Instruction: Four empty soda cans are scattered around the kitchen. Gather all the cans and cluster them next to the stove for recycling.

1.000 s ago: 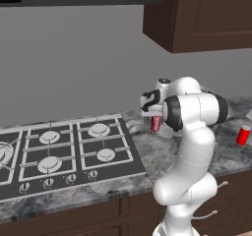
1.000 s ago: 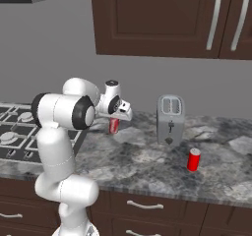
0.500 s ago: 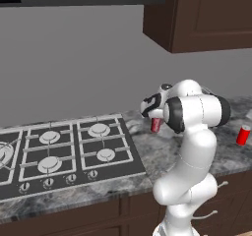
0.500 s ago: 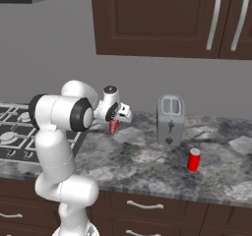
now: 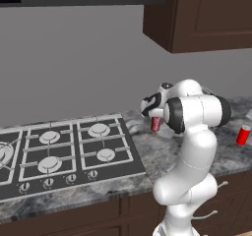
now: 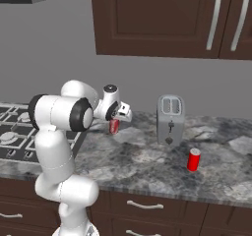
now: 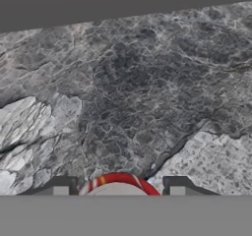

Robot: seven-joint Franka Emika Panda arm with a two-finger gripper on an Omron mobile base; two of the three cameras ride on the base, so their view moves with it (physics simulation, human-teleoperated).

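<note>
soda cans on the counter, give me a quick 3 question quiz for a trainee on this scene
1. True or false: a soda can sits between the gripper's fingers.
2. Which appliance stands nearest the loose can? A) stove B) toaster C) kettle
3. What stone-patterned surface lies under the gripper?

Key:
1. True: a soda can sits in the gripper, above the counter beside the stove.
2. B: the toaster stands just behind and left of the loose can.
3. The granite counter.

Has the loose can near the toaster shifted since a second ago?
No. The soda can stands at the same spot right of the toaster.
</note>
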